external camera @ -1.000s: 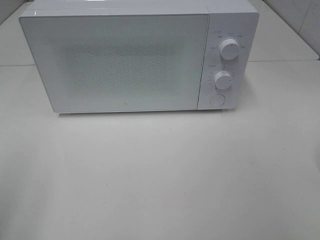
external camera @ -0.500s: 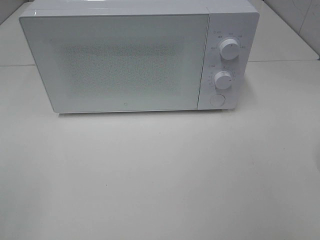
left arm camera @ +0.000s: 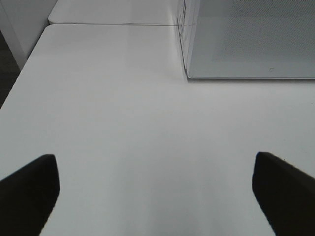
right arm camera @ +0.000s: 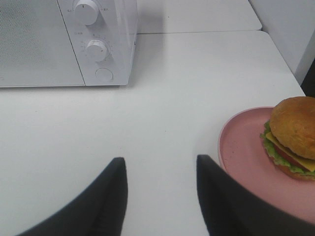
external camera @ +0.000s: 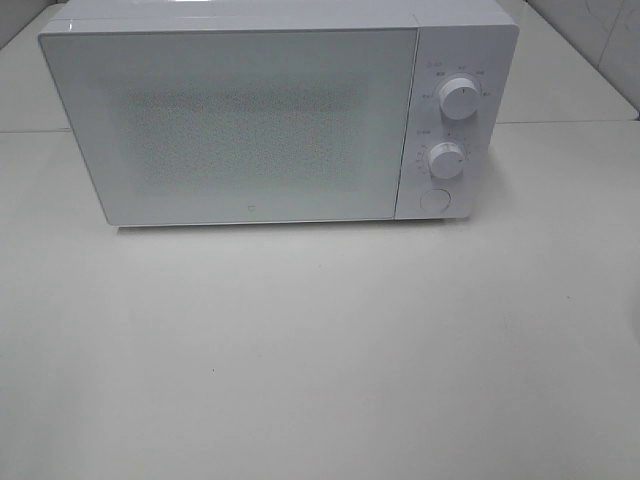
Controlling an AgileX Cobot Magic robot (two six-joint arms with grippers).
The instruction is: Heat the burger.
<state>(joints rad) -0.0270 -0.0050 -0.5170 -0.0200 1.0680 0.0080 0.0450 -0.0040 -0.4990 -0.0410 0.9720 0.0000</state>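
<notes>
The burger, with a domed brown bun, lettuce and cheese, sits on a pink plate in the right wrist view only. My right gripper hovers over bare table beside the plate's rim, its fingers apart with nothing between them. The white microwave stands at the back of the table with its door closed. In the left wrist view my left gripper is wide open above the table, short of the microwave's front corner. The exterior high view shows neither gripper.
The microwave's panel carries two round knobs and a round button. White tabletop stretches in front of it. The table's left edge drops off to a dark floor.
</notes>
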